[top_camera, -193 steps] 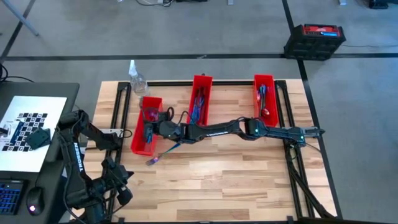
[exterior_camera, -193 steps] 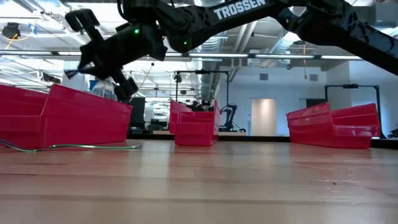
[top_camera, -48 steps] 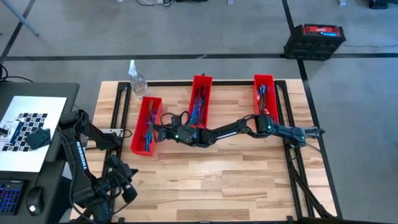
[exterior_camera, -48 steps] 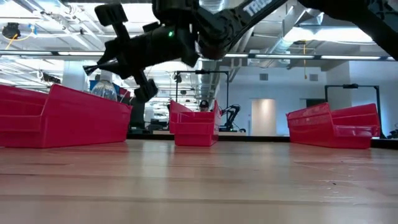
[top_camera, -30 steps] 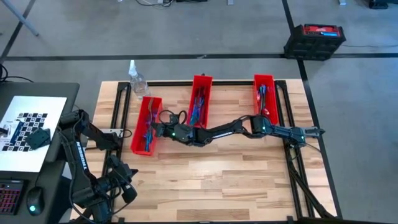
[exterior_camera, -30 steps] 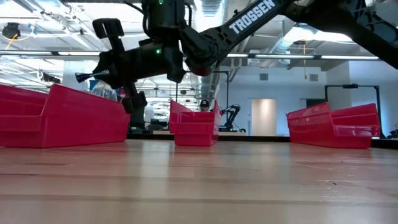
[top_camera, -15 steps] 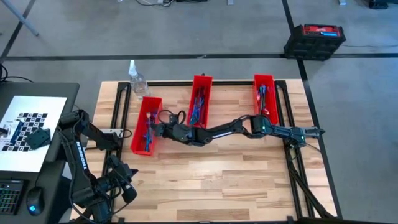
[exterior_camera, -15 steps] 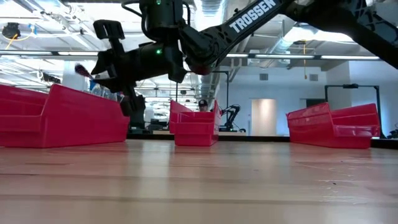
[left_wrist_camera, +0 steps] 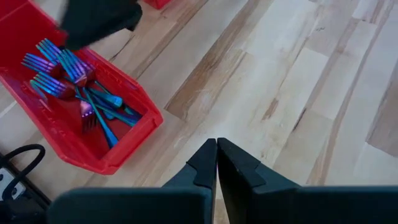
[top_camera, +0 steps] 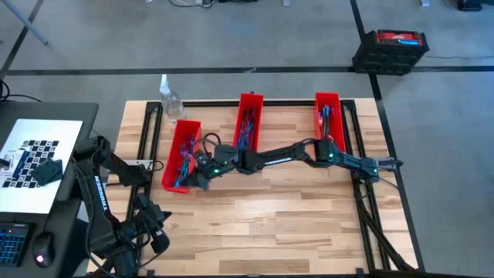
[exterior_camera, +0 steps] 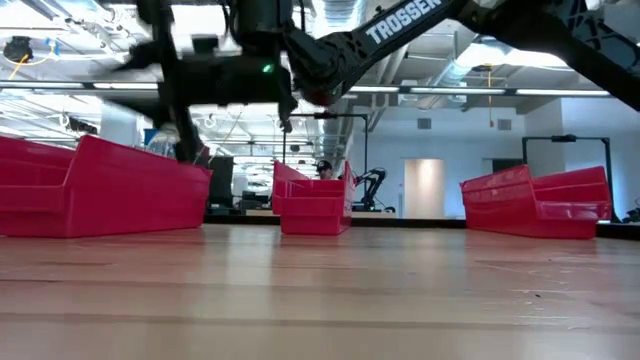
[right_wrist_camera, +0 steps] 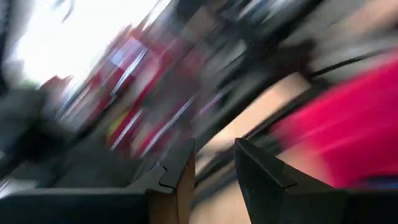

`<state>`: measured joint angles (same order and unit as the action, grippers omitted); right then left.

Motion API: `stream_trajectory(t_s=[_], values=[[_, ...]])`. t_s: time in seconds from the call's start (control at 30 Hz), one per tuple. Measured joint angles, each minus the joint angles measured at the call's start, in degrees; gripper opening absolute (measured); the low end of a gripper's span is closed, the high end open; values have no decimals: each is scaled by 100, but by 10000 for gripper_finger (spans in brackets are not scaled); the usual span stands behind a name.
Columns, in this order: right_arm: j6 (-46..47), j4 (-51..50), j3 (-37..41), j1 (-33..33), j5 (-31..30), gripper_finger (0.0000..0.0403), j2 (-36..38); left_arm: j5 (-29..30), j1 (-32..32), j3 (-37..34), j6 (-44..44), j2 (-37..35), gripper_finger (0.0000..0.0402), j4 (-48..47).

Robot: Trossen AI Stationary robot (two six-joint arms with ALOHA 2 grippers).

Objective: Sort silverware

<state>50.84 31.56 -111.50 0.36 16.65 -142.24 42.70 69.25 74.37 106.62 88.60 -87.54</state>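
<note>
From up high, the right arm reaches all the way across the wooden table (top_camera: 255, 208), and the right gripper (top_camera: 202, 174) is at the near end of the left red bin (top_camera: 182, 164). That bin has shiny blue and purple silverware (top_camera: 186, 160) in it. The middle red bin (top_camera: 248, 122) and the right red bin (top_camera: 328, 122) have silverware in them too. The left arm is folded up at the left edge of the table, with the left gripper (top_camera: 154, 232) near the front corner. A clear spray bottle (top_camera: 167, 94) stands at the back of the table, behind the left bin. From down low, the right gripper (exterior_camera: 180, 80) hangs in the air above the left red bin (exterior_camera: 100, 190), but it is too blurry to see what the fingers do. In the left wrist view, the left gripper (left_wrist_camera: 217, 163) has its two fingers pressed together with nothing between them, and the blue forks (left_wrist_camera: 78, 87) lie in a heap in the red bin off to the side. In the right wrist view, the right gripper (right_wrist_camera: 214, 168) has its fingers a little way apart, and nothing is between them; all the rest is a blur of red.
</note>
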Motion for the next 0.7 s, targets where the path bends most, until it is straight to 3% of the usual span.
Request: stream_trajectory(t_s=[0.1, 0.17, 0.23, 0.33, 0.4, 0.53, 0.7], values=[[-278, -668, -4, -19, 1982, 100, 395, 0, -12, 0, -204, 0, 0, 36], [-972, -1973, -9, 44, 2390, 95, 749, -1, -42, 0, -314, 0, 0, 41], [-2197, -3772, -7, 148, 2071, 85, 1164, -1, -105, 0, -450, 0, 0, 41], [-3844, -6188, -7, 351, 722, 68, 1782, 0, -235, 0, -703, 0, 0, 43], [-4361, -7332, 1, 492, -45, 58, 2123, 11, -354, 0, -870, 0, 0, 48], [-4525, -8207, 555, 678, -462, 36, 2910, 222, -595, 0, -1238, 0, 0, 124], [-4096, -7976, 2326, 832, -893, 5, 4579, 688, -811, 0, -1570, 0, 0, 461]])
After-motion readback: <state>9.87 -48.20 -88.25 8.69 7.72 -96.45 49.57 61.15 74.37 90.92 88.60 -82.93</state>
